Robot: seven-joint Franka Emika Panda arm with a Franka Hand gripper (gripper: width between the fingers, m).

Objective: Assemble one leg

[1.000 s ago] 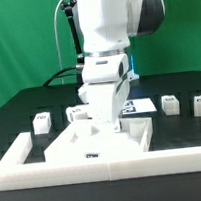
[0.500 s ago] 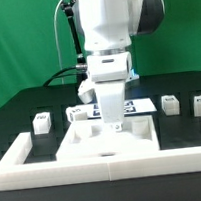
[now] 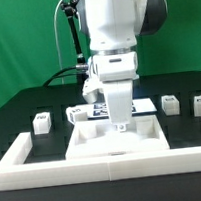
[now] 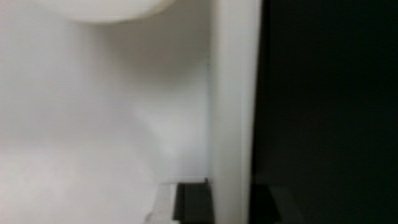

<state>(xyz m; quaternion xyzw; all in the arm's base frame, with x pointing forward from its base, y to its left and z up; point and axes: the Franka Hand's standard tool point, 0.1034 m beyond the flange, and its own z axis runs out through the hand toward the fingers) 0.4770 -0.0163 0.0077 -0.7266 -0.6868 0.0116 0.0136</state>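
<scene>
Four small white legs with black-and-white tags stand on the black table in the exterior view: one (image 3: 41, 121) at the left, one (image 3: 77, 115) beside the arm, and two at the right (image 3: 170, 103) (image 3: 200, 103). None is held. My gripper (image 3: 119, 128) points down onto the large flat white panel (image 3: 93, 142) and appears shut on its far edge. In the wrist view the panel (image 4: 107, 120) fills most of the picture, with a round corner post at one end, and a dark fingertip (image 4: 191, 203) sits against the panel's edge.
A thick white U-shaped fence (image 3: 105, 166) runs along the front and both sides, with the panel resting against its front bar. The marker board (image 3: 141, 104) lies behind the arm.
The gripper and the white panel have slid together toward the exterior view's right along the front bar. The legs have not moved.
</scene>
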